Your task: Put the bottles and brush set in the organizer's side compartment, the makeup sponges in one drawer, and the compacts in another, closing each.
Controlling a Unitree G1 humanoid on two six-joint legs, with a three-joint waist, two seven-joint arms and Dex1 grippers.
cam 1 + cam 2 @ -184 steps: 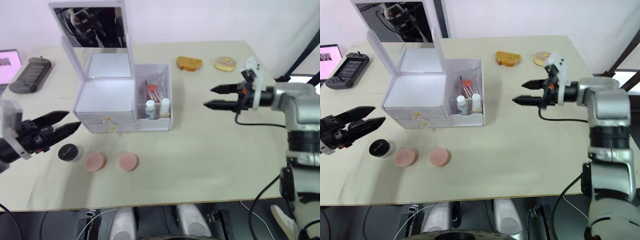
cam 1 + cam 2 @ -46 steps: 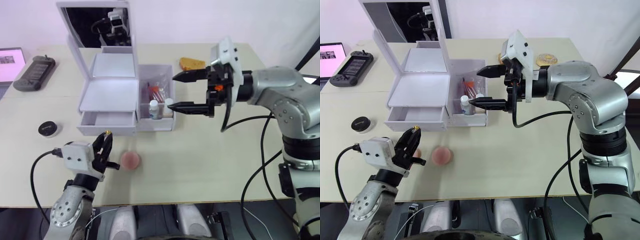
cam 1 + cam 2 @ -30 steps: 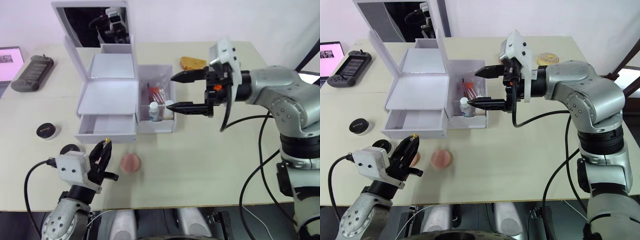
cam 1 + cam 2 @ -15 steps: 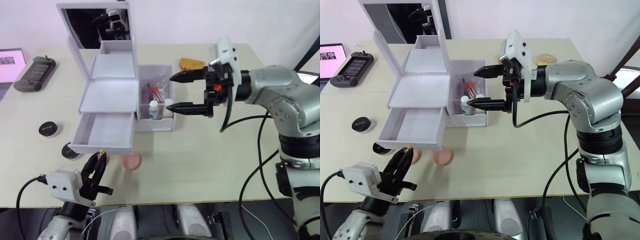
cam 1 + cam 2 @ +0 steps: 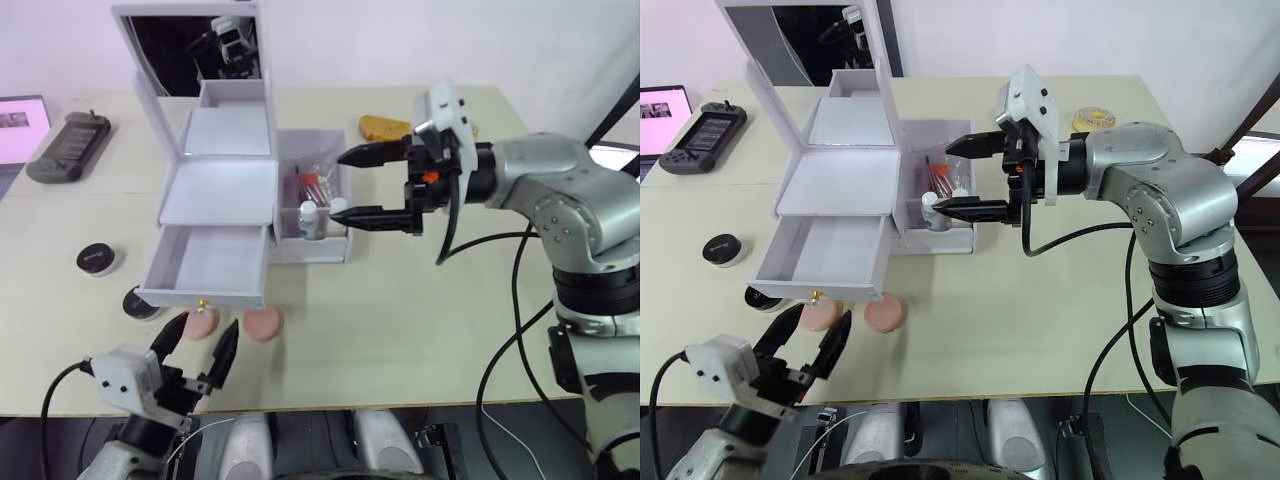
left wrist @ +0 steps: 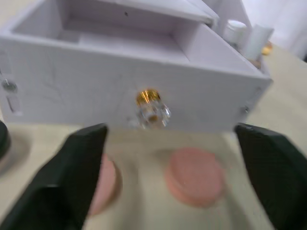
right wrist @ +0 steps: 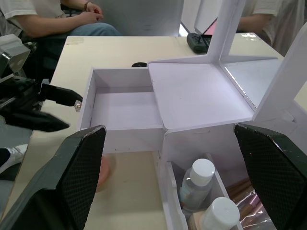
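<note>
The white organizer (image 5: 215, 190) stands with its mirror lid up and its top drawer (image 5: 210, 262) pulled out and empty. Bottles (image 5: 308, 218) and the brush set (image 5: 310, 180) sit in the side compartment. Two pink makeup sponges (image 5: 262, 323) lie just in front of the drawer. One black compact (image 5: 97, 258) lies to the left and another (image 5: 138, 303) sits by the drawer's corner. My left gripper (image 5: 200, 345) is open near the table's front edge, just short of the gold knob (image 6: 150, 105). My right gripper (image 5: 342, 186) hovers open beside the side compartment.
A handheld game console (image 5: 65, 148) and a screen (image 5: 20, 115) lie at the far left. A piece of bread (image 5: 385, 128) and a donut (image 5: 1087, 118) sit at the back right. People are seated beyond the table (image 7: 62, 19).
My left gripper has let go of the drawer knob, opened and drawn back toward the table's front edge. The drawer stays pulled out. The right arm has risen and moved across to the side compartment.
</note>
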